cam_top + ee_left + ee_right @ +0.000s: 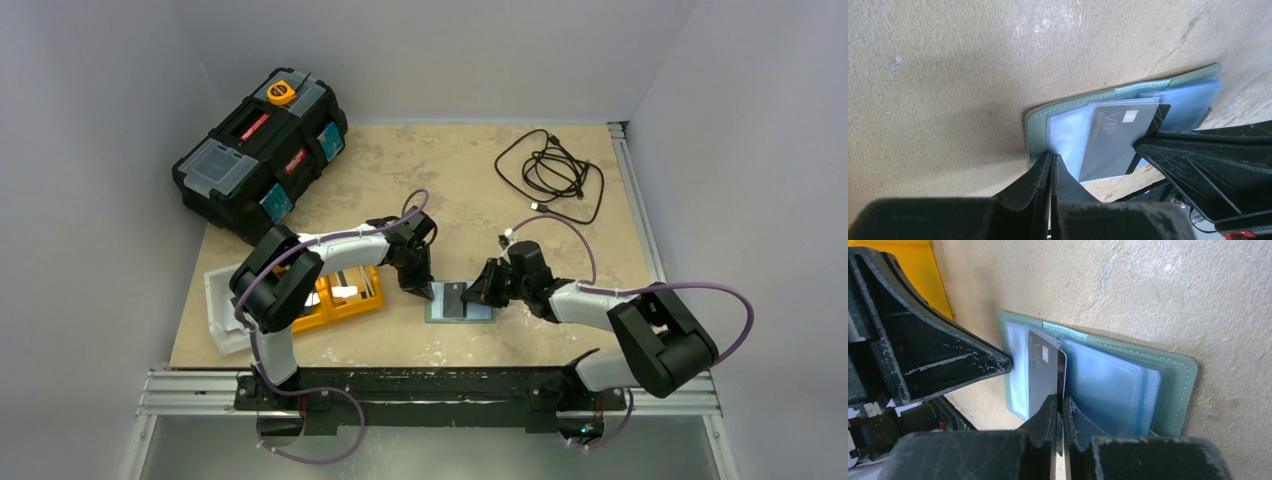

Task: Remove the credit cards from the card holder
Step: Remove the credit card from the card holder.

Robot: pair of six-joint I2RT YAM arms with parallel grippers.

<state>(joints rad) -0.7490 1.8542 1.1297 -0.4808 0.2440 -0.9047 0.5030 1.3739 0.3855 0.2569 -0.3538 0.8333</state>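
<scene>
The card holder lies open on the table between both arms, grey-green with pale blue sleeves. A dark grey credit card marked VIP sticks partly out of a sleeve, lying nearly flat with its gripped edge slightly raised. My right gripper is shut on that card's near edge. My left gripper is shut with nothing between its fingers, and its tips rest on the card holder's left edge. In the top view the left gripper and right gripper flank the holder.
An orange two-compartment tray sits just left of the holder, with a white tray beyond it. A black toolbox stands at the back left. A coiled black cable lies at the back right.
</scene>
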